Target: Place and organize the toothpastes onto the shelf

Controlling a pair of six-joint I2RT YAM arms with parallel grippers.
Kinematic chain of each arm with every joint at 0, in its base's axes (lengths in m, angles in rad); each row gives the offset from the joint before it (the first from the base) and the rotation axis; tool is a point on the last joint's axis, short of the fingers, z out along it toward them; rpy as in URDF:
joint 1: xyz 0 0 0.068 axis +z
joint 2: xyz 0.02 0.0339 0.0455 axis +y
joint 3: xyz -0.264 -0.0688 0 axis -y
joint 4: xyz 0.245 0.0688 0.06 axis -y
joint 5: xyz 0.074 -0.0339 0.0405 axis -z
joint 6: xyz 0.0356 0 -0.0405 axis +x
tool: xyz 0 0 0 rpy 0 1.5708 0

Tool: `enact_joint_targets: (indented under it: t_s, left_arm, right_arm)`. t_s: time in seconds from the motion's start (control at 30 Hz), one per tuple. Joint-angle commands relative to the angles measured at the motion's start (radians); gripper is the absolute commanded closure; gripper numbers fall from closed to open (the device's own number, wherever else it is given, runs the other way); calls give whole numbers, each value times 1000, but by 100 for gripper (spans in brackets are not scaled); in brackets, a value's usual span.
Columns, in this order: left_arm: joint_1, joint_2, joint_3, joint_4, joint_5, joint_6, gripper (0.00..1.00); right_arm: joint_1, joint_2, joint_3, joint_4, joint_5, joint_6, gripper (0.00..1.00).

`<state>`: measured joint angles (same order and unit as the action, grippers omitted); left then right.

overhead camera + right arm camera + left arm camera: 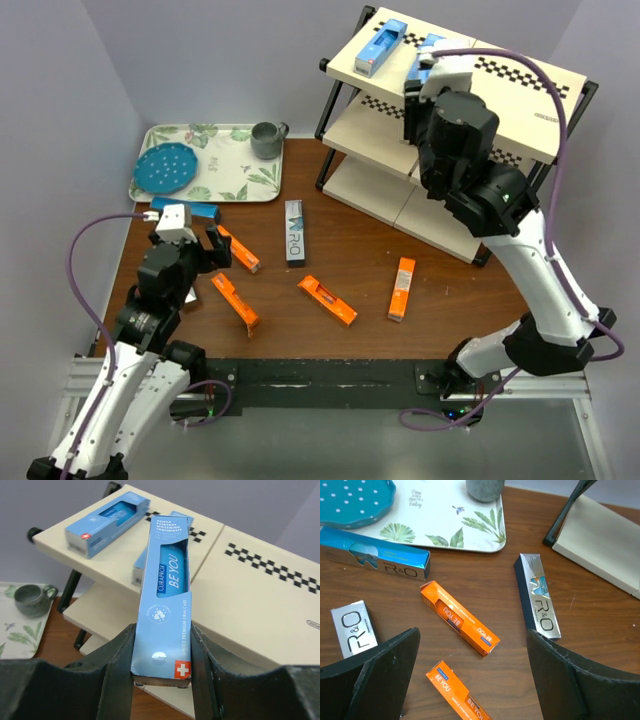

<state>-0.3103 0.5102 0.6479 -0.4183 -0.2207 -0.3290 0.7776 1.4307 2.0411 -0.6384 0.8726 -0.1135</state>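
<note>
Above the top board of the shelf (250, 595), near its left end: right gripper (161, 652) clenched on a light blue box (165, 605), lower end pinched between both fingers. Lettered "CURAPROX BE YOU", "GENTLE EVERYDAY WHITENING TOOTHPASTE" and "SWISS PREMIUM ORAL CARE", with a white cross on red. Lying on that board: a second blue box (107, 525) at the far left corner, a third blue box (141, 562) just behind the held one. Over the desk (440, 290) near its left edge: left gripper (472, 645) spread wide, grasping nothing. Below it, two orange boxes (460, 617) marked "BE YOU". Around them, a grey box (537, 597), a blue foil box (375, 560) and a silver box (352, 630), all marked "R&O". Toward the front edge, another orange pair (325, 300). At the far left corner, a leaf-patterned tray (470, 535) with teal plate (167, 168) and grey mug (267, 140).
</note>
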Motion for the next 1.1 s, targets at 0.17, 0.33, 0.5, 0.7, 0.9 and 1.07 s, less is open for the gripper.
enact_joint_targets:
  t_s: [0.17, 0.33, 0.5, 0.7, 0.9, 1.07]
  left_arm:
    - [-38, -1, -59, 108, 30, 16, 7]
    - [-56, -9, -63, 113, 17, 21, 7]
    - [-69, -15, -68, 121, 12, 25, 7]
    - [-82, -19, -70, 118, -3, 27, 7]
    - [-92, -21, -70, 115, -12, 25, 7]
    - [-95, -22, -70, 115, -14, 25, 7]
  right_arm:
    - [-290, 46, 123, -64, -109, 130, 89]
    - [-377, 91, 148, -101, -126, 215, 88]
    - [-397, 146, 191, -124, -97, 258, 84]
    - [-397, 177, 197, -145, -14, 287, 81]
    - [-397, 157, 133, -127, 17, 310, 80]
    - [-397, 151, 128, -149, -6, 334, 80]
